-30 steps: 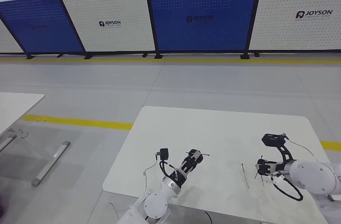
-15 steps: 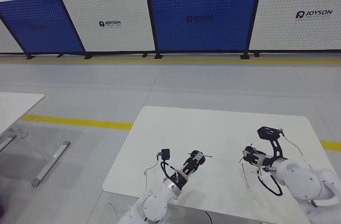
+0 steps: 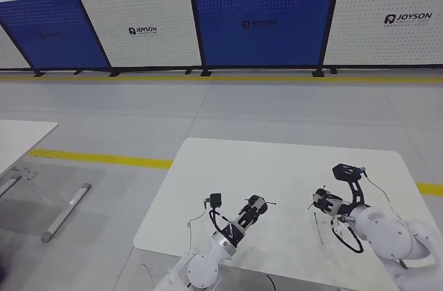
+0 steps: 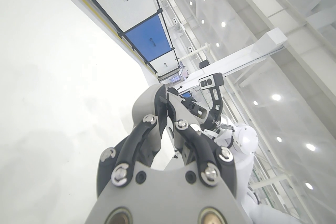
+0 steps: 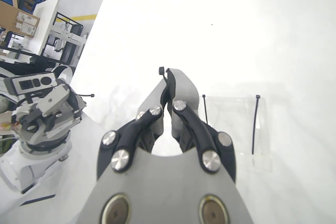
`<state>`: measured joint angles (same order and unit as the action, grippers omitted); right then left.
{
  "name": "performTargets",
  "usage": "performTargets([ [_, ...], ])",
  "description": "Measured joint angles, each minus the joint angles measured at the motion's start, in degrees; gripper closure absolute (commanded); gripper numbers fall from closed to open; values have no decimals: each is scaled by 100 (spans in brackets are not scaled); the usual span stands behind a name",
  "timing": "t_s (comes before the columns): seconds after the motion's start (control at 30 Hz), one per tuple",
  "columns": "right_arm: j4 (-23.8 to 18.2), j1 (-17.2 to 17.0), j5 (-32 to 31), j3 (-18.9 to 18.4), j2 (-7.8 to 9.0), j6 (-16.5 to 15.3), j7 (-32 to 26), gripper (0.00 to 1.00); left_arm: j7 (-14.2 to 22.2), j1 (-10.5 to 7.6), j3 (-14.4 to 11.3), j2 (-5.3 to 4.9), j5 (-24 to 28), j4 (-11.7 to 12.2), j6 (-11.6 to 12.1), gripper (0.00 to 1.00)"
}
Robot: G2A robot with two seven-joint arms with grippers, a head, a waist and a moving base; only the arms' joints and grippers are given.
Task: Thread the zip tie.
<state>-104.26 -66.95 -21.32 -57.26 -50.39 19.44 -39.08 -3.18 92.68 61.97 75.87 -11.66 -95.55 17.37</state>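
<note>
Zip tie point(image 5: 161, 70) head pokes out of the right gripper point(image 5: 168, 79), whose jaws are clenched on the strap, held over the table point(image 3: 279, 160). Left gripper point(image 3: 256, 206) sits at its 9 o'clock, apart, jaws clenched on a thin black strand point(image 5: 88, 95) pointing toward 3 o'clock. Spare ties point(image 5: 254, 125) lie on a clear sheet point(image 5: 231, 104) at the right gripper's 6 o'clock. Step looks like the approach before insertion. Next move calls for closing the gap and lining the strand end up with the head slot.
</note>
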Motion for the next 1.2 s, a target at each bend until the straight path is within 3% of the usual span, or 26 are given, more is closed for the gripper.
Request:
performTargets([
  [0.1,25,-85,233,174,-112,-141,639,100,-349,-2,-111,16,-423,43,-32,100],
  [0.27,181,-20,541,631,-347,-439,1470,100,-601,-137,-332,56,-813,224,-206,100],
  [0.73,217,3,555,678,-373,-426,1519,100,-648,-169,-370,70,-758,276,-258,100],
  [0.93,246,-164,668,612,-437,-793,1943,100,-1053,-272,-469,108,-1075,465,-576,100],
  [1.2,232,-168,503,650,-481,-659,2009,100,-1140,-358,-568,145,-991,547,-653,100],
])
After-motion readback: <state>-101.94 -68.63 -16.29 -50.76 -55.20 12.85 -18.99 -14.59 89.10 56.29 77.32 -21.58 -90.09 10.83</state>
